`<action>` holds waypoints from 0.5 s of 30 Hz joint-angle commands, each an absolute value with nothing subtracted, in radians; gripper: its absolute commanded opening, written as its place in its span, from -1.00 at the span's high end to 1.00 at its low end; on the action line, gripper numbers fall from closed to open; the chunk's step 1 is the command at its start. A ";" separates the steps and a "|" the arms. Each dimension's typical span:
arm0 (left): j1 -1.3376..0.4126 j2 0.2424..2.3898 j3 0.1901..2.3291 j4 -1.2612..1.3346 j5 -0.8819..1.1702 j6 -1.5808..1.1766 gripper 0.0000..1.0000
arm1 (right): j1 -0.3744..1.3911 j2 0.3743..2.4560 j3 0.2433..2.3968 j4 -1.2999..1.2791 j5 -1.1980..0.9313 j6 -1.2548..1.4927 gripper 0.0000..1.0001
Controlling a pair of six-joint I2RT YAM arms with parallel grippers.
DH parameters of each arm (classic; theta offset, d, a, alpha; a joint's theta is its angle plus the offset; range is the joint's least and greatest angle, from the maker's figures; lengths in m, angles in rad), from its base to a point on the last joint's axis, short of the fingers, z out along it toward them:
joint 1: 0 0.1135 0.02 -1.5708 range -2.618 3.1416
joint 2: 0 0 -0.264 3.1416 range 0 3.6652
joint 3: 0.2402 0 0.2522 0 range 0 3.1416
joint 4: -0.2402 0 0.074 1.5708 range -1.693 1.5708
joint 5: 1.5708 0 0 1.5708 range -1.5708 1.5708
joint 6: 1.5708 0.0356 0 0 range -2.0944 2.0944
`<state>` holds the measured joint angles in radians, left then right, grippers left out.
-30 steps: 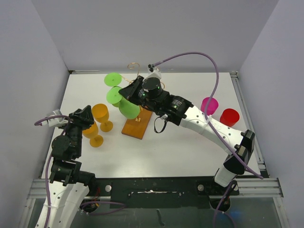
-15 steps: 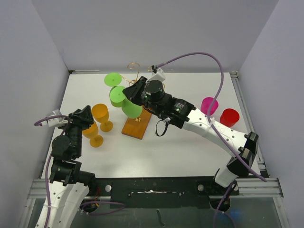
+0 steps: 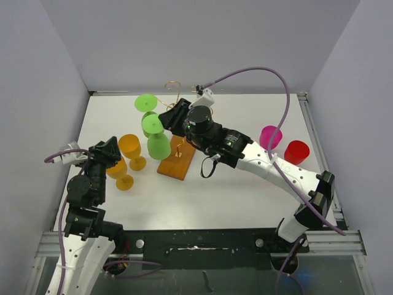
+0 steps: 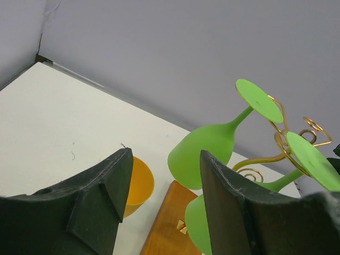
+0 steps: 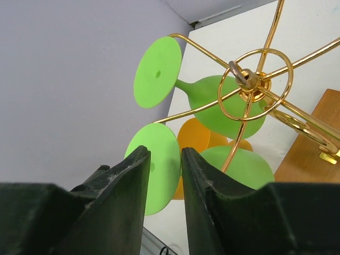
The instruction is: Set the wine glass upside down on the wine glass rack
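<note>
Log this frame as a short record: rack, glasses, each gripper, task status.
rack: wine glass rack, gold wire on a wooden base, mid-table
far green glass: upside down on a rack arm
near green glass: upside down, foot at another arm
right gripper: fingers close together at the near glass's foot; grip unclear
left gripper: open, empty, beside the orange glasses
other: pink cup, red cup, right side
status: near glass looks seated; release not confirmed

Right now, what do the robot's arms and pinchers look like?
The left arm and right arm are chunky black joints with smooth white shells. Each carries a thin purple cable. The left gripper and right gripper have thick, dark, wedge-shaped fingers.
</note>
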<state>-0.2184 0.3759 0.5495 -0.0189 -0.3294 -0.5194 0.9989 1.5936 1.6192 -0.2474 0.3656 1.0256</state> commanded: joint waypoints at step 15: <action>-0.214 0.382 0.615 -0.019 -0.283 -0.452 -0.06 | 1.027 1.438 1.552 -0.035 0.400 0.756 0.04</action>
